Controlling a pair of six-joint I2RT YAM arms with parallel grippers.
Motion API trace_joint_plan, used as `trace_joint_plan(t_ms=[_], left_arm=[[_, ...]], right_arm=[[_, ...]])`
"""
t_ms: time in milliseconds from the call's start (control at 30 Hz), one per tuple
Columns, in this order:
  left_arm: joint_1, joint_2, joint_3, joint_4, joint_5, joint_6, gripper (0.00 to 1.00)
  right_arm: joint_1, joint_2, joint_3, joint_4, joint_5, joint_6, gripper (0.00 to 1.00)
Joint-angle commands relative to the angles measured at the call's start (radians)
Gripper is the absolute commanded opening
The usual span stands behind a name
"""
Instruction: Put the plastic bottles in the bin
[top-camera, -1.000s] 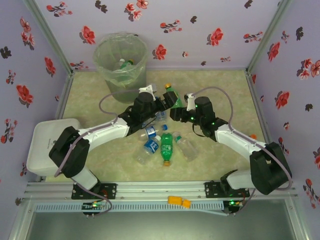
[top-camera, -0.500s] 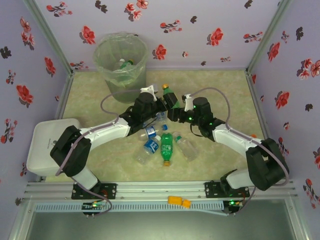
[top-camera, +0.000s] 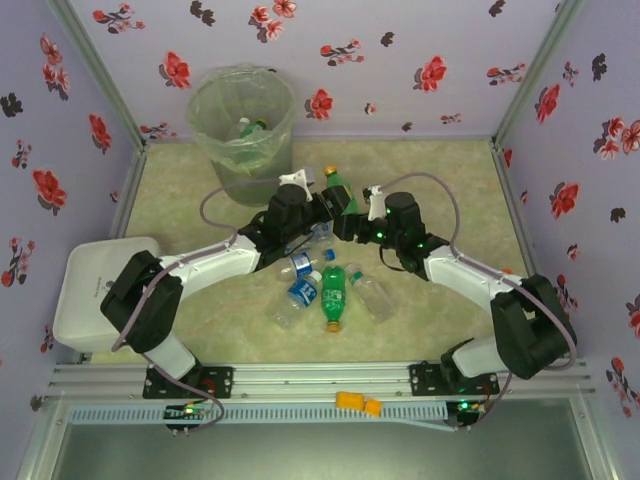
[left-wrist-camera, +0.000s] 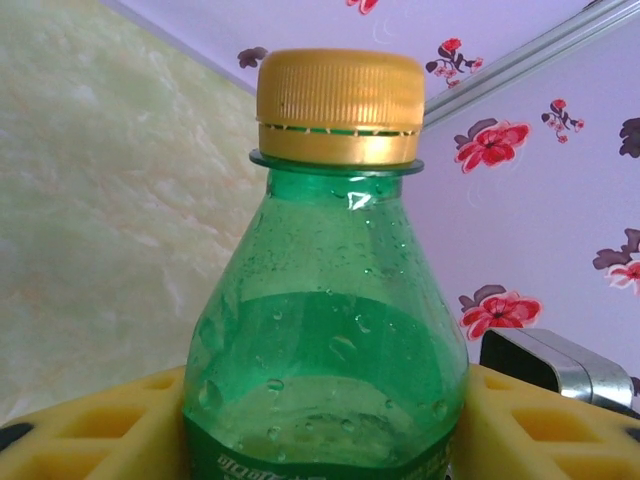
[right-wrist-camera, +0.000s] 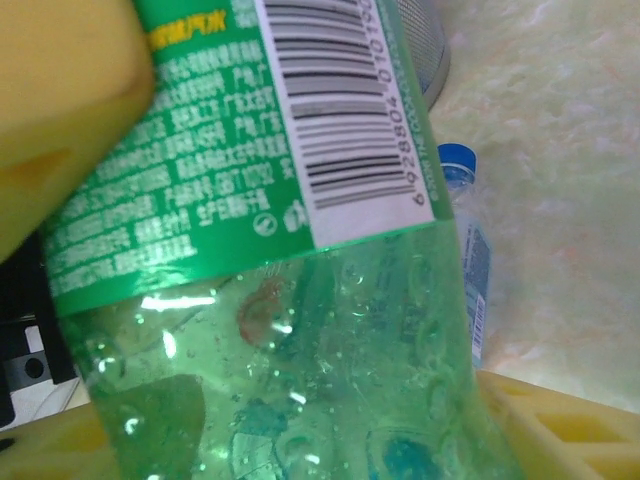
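Note:
A green bottle (top-camera: 340, 196) with a yellow cap (left-wrist-camera: 340, 105) is held in the air between both arms, above the table's middle. My left gripper (top-camera: 326, 206) is shut on its upper body, and the yellow pads (left-wrist-camera: 90, 430) press both sides. My right gripper (top-camera: 352, 224) has the bottle's lower body (right-wrist-camera: 300, 340) between its pads (right-wrist-camera: 570, 420); whether they still press it is unclear. The bin (top-camera: 242, 120) stands at the back left with bottles (top-camera: 250, 127) inside. Several more bottles lie below the grippers: a green one (top-camera: 332, 297), blue-labelled ones (top-camera: 303, 292) and a clear one (top-camera: 372, 293).
A white box (top-camera: 95, 290) sits at the table's left edge beside the left arm. A small orange piece (top-camera: 357, 403) lies on the front rail. Flowered walls close off the back and both sides.
The left gripper has closed onto the green bottle's upper body. The right gripper has shifted slightly left with the bottle and has loosened a little.

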Motion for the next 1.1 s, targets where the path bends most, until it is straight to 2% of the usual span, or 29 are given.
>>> trace_joint_plan(t_ms=[0,200,400,533,733,833,1067], left_arm=[[0.01,-0.001,0.026,0.091,0.031,0.054,0.52],[0.102,-0.012,0.112,0.043,0.102,0.102,0.37],[0.18,-0.04,0.237,-0.054,0.136,0.197,0.27],[0.263,-0.064,0.331,-0.107,0.213,0.232,0.2],[0.363,-0.093,0.529,-0.334,0.216,0.461,0.09],[0.423,-0.077,0.627,-0.428,0.226,0.516,0.05],[0.521,0.032,0.855,-0.663,0.234,0.675,0.07]], right_arm=[[0.013,-0.005,0.054,-0.037,-0.025,-0.03,0.75],[0.014,-0.057,0.049,-0.067,-0.001,-0.045,0.83],[0.013,-0.121,0.044,-0.136,0.05,-0.065,0.99],[0.013,-0.169,0.031,-0.198,0.132,-0.063,1.0],[0.011,-0.237,-0.002,-0.268,0.245,-0.052,1.0],[0.011,-0.263,0.005,-0.326,0.297,-0.053,1.0],[0.011,-0.289,0.05,-0.467,0.381,-0.051,1.0]])
